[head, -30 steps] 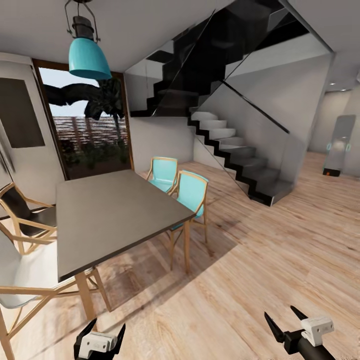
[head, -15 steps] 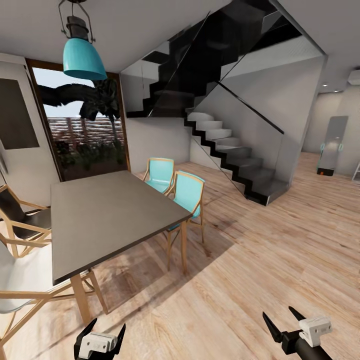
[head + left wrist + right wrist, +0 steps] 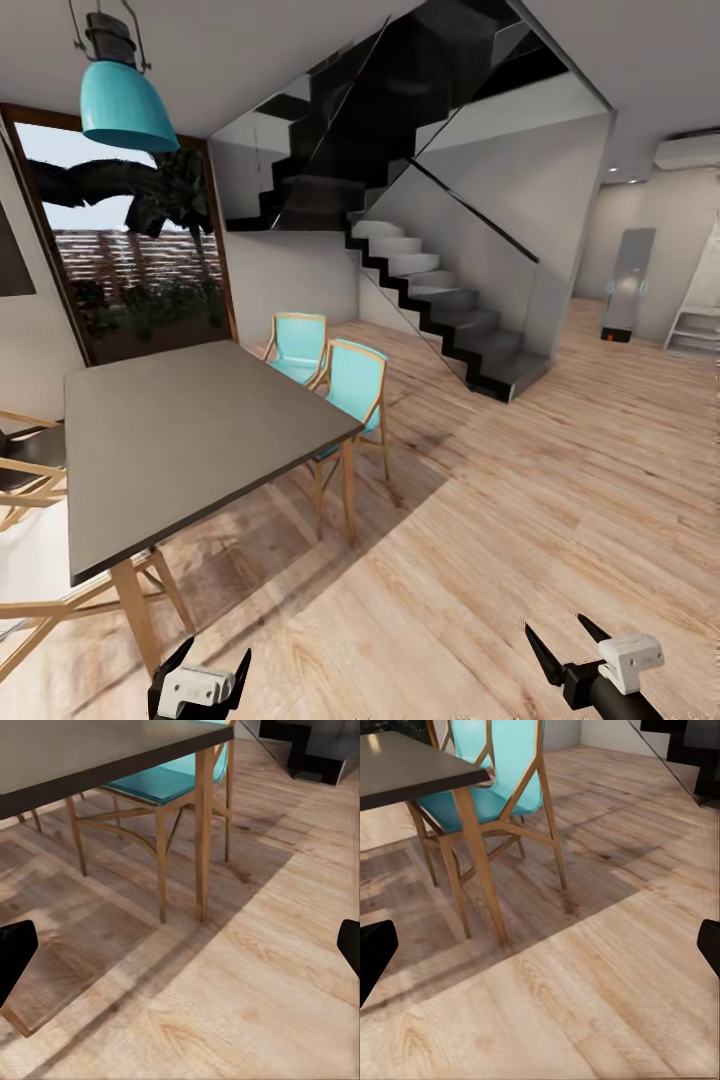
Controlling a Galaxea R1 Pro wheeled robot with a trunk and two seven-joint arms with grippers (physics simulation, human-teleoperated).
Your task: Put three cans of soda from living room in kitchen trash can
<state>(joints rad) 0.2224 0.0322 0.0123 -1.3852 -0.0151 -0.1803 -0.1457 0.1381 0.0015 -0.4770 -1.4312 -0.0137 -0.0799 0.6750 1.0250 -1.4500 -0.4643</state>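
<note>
Room: dining area w/ wood plank floor (image 3: pixel 560 480), not the living rm; no cans or bin in sight here.
Table: grey top (image 3: pixel 180 440) on wooden legs, at left.
Chairs: two teal chairs (image 3: pixel 352 385) along table's far side, side by side.
Stairs: dark staircase (image 3: pixel 440 300) behind the chairs, rising to upper left.
Lamp: teal pendant (image 3: pixel 122 105) above table.
L claw: left gripper (image 3: pixel 200 668) low over floor, fingers spread wide, holding nothing.
R claw: right gripper (image 3: pixel 568 645) low at right, fingers wide apart, empty too.
</note>
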